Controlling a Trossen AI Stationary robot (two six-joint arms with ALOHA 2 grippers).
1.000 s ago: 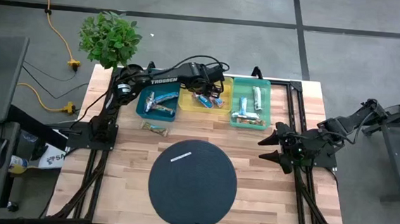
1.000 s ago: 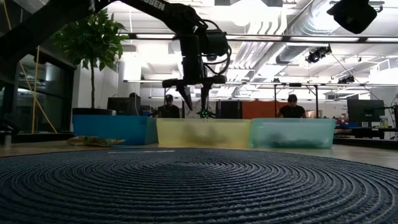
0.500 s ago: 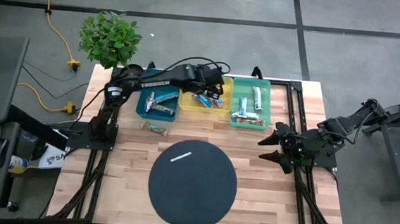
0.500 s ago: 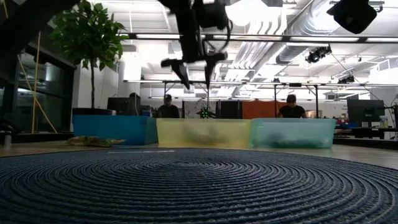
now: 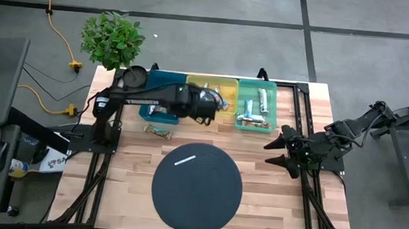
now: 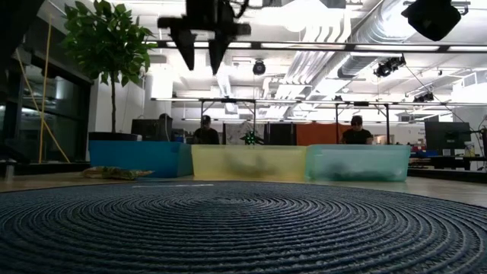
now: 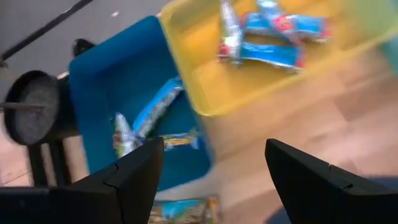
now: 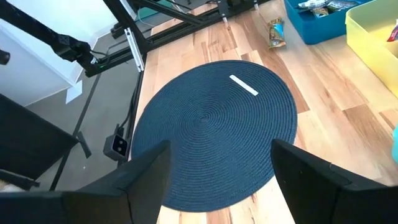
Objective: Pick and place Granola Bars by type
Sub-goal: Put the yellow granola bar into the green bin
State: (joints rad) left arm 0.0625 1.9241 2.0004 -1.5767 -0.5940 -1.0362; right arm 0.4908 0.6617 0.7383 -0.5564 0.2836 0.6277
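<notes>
Retreat is the change: the left hand (image 5: 206,106), which a second ago hung low over the yellow bin (image 5: 224,87), has risen and swung back toward the near edge of that bin, and it now sits just in front of it, above the seam with the blue bin (image 5: 165,78). Its fingers are spread wide and carry nothing. Blue-wrapped Granola Bars (image 7: 273,40) lie inside the yellow bin, so I judge a bar has just been dropped there and that delivery is finished. More bars rest in the blue bin and in the green bin (image 5: 257,86) on the yellow bin's other side. One multicolour bar (image 5: 158,131) lies loose on the surface, just in front of the blue bin, and looks like the likely next pick. Farther from the yellow bin, past the green one, the right hand (image 5: 272,152) waits, fingers wide and empty.
</notes>
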